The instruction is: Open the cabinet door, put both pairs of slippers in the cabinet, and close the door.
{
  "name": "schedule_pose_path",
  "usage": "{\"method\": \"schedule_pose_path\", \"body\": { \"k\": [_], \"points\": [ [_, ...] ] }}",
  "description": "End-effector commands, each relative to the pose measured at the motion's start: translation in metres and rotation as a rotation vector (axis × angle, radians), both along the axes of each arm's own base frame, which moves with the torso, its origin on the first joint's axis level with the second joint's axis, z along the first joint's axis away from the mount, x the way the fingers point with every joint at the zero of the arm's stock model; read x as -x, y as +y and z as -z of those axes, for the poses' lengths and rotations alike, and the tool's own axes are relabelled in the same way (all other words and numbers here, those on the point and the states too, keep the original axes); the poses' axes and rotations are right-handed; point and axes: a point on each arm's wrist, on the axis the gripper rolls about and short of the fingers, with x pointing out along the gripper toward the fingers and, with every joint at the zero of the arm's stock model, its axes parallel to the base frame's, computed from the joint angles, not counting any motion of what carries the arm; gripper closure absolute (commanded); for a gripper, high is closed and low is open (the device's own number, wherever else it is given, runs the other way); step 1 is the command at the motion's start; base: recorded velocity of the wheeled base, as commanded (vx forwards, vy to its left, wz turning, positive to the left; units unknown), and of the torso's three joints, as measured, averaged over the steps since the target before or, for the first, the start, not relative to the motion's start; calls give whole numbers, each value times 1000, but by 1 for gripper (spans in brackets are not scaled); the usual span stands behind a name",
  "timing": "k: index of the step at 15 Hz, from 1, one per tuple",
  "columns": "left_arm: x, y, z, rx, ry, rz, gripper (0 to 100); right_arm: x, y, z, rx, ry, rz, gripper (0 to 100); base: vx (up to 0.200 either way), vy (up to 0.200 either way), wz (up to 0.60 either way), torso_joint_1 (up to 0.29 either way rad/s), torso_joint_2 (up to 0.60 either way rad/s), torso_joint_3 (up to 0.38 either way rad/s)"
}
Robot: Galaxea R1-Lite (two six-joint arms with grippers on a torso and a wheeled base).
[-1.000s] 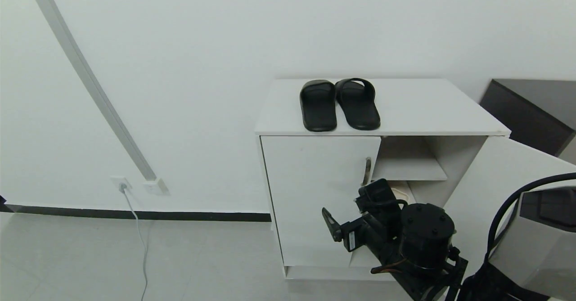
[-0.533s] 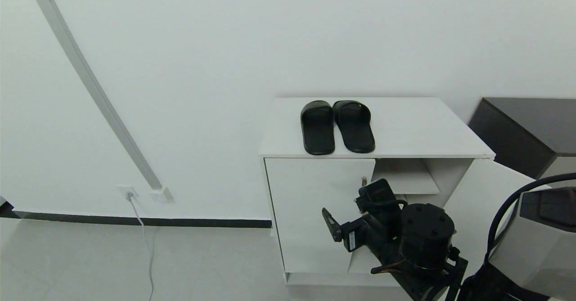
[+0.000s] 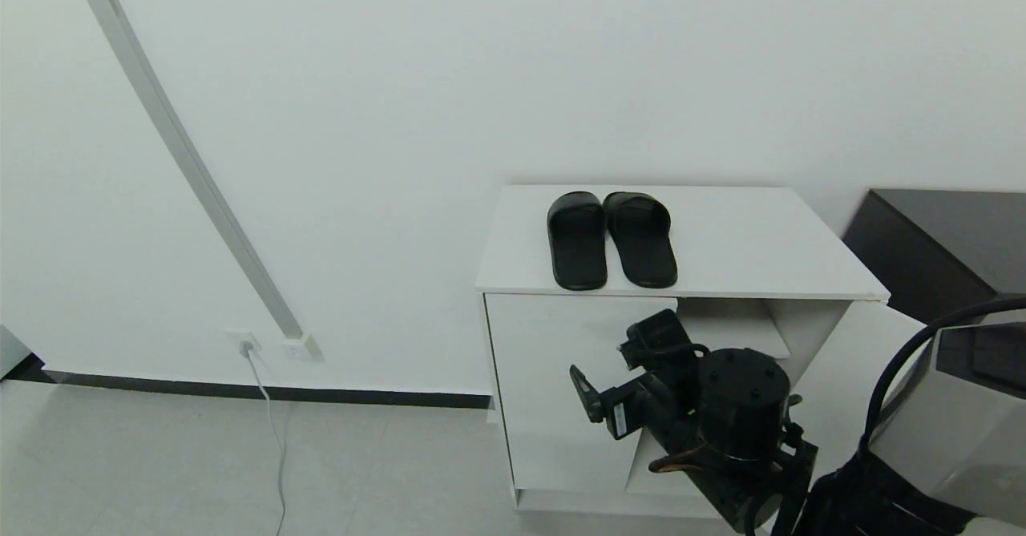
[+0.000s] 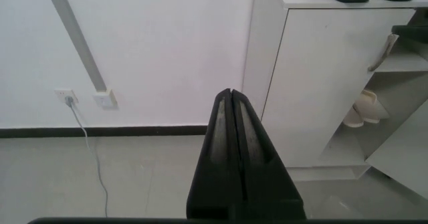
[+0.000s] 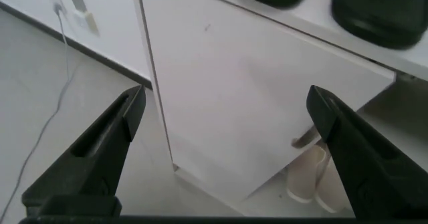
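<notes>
A pair of black slippers (image 3: pixel 613 239) lies side by side on top of the white cabinet (image 3: pixel 737 247). The cabinet's left door (image 3: pixel 553 392) is closed, and its right door (image 3: pixel 850 376) hangs open to the right. A pair of white slippers (image 4: pixel 364 107) stands on the lower shelf inside, beside the closed door's handle (image 4: pixel 381 50). My right arm (image 3: pixel 721 408) hangs in front of the cabinet, below the top. My right gripper (image 5: pixel 224 150) is open and empty, facing the closed door. My left gripper (image 4: pixel 231 95) is shut on nothing, out over the floor left of the cabinet.
A dark piece of furniture (image 3: pixel 946 247) stands right of the cabinet, behind the open door. A wall socket with a hanging cable (image 3: pixel 244 348) and a slanted grey strip (image 3: pixel 184 159) are on the wall to the left. Bare grey floor lies left of the cabinet.
The whole head view has shifted: the cabinet now sits lower and looks smaller and farther off. The black slippers keep their place on top. My right arm sits slightly further left.
</notes>
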Motion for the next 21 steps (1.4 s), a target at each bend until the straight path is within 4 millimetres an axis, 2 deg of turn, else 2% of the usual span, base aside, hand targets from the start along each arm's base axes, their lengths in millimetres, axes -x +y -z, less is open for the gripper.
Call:
{"method": "schedule_pose_path", "body": {
  "k": [1, 2, 3, 4, 5, 8, 10, 14, 15, 17, 19, 21],
  "points": [
    [0, 0, 0, 0, 1, 0, 100, -10, 9, -37, -67, -14, 43, 0, 0, 0, 0, 0, 0, 0],
    [0, 0, 0, 0, 1, 0, 100, -15, 13, -57, -89, 3, 94, 0, 0, 0, 0, 0, 0, 0],
    [0, 0, 0, 0, 1, 0, 100, -15, 13, -60, -92, 7, 103, 0, 0, 0, 0, 0, 0, 0],
    [0, 0, 0, 0, 1, 1, 100, -25, 17, -91, -112, 37, 230, 0, 0, 0, 0, 0, 0, 0],
    [0, 0, 0, 0, 1, 1, 100, -28, 20, -105, -127, 47, 285, 0, 0, 0, 0, 0, 0, 0],
    [0, 0, 0, 0, 1, 1, 100, -28, 18, -122, -117, 68, 342, 0, 0, 0, 0, 0, 0, 0],
    [0, 0, 0, 0, 1, 1, 100, -30, 16, -120, -113, 66, 371, 0, 0, 0, 0, 0, 0, 0],
    [0, 0, 0, 0, 1, 1, 100, -32, 15, -107, -110, 96, 380, 0, 200, 0, 0, 2, -1, 2],
    [0, 0, 0, 0, 1, 1, 100, -34, 16, -94, -97, 121, 386, 0, 200, 0, 0, 7, 2, -2],
    [0, 0, 0, -1, 0, 1, 100, -38, 18, -84, -95, 129, 386, 0, 200, 0, 0, 14, 7, 0],
    [0, 0, 0, 0, 1, 1, 100, -51, 19, -66, -91, 131, 398, 0, 200, 0, 0, 5, 0, 0],
    [0, 0, 0, 0, 1, 1, 100, -61, 20, -56, -96, 134, 386, 0, 0, 0, 0, 0, 0, 0]
  ]
}}
